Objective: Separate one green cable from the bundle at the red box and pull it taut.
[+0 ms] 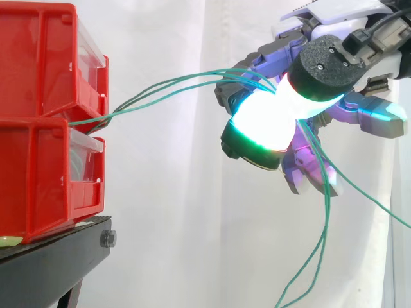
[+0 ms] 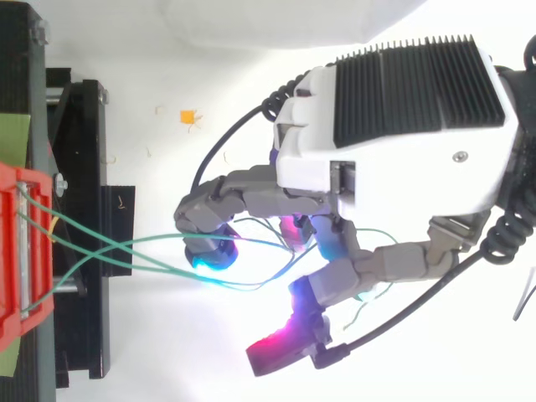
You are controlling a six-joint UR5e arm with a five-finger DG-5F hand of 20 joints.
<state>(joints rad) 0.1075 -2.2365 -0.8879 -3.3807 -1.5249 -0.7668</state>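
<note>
Firstly, we see two red bins, an upper bin [image 1: 38, 58] stacked on a lower bin [image 1: 35, 183], resting on a black stand [image 1: 51, 260] before a white curtain [image 1: 173, 218]; what lies behind their clear fronts we cannot tell. Several green cables [image 1: 109, 115] emerge where the bins meet and fan rightward, rising slightly, to the hand [image 2: 322, 167]. We find its fingers curled around these strands, glowing pads [image 1: 260, 122] pressed together over them; beyond the hand, the loose ends hang downward.

Bright even light, curtain [image 1: 180, 192] washed out, glare off the hand's [image 2: 311, 159] glowing pads [image 1: 266, 122]
</note>
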